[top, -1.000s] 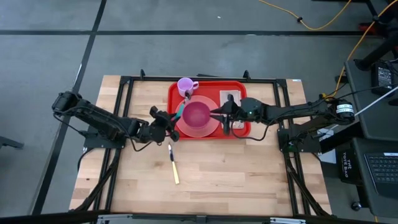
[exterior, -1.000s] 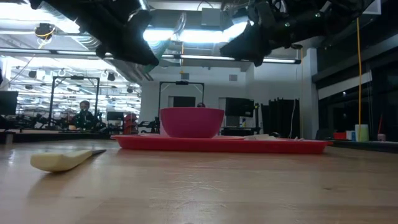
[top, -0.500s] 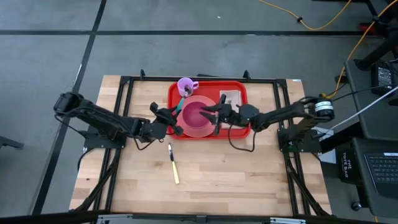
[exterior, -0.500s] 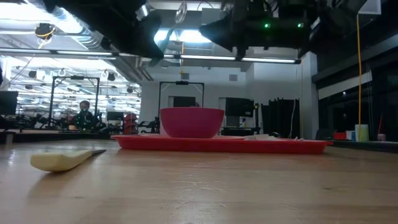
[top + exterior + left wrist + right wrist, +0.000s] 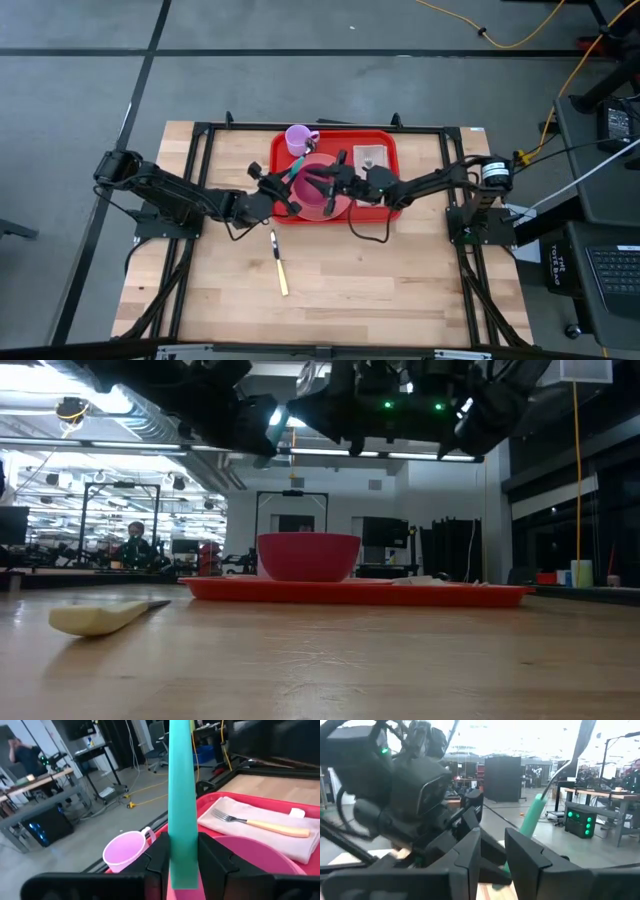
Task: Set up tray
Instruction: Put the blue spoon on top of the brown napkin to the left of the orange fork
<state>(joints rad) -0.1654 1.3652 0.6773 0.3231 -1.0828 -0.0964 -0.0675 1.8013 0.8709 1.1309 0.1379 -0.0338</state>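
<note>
The red tray (image 5: 340, 140) lies at the table's far middle. On it are a pink plate (image 5: 338, 206) with a magenta bowl (image 5: 308, 557), a purple cup (image 5: 298, 138) at the far left corner, and a napkin with a fork (image 5: 370, 157). My left gripper (image 5: 288, 192) hovers at the tray's left edge, shut on a teal-handled utensil (image 5: 180, 780). My right gripper (image 5: 322, 188) is open above the bowl, facing the left gripper, with the teal handle (image 5: 535, 812) ahead of it. My left gripper pinches the teal handle near its one end (image 5: 181, 845) between the two fingers (image 5: 159, 855). It comes roughly level from the table's left, and the fingers lie across the handle. The utensil is lifted clear above the plate, its long part reaching up and toward the cup.
A knife with a pale yellow handle (image 5: 279, 268) lies on the wood near the table's middle, also at the left in the low view (image 5: 100, 617). Black frame rails run along both sides of the table. The near half of the table is mostly bare wood.
My right gripper has moved toward the table's left, from the tray's right part to above the bowl, close to the left gripper. My left gripper has shifted a little toward the right, over the tray's left edge, still holding the teal utensil.
</note>
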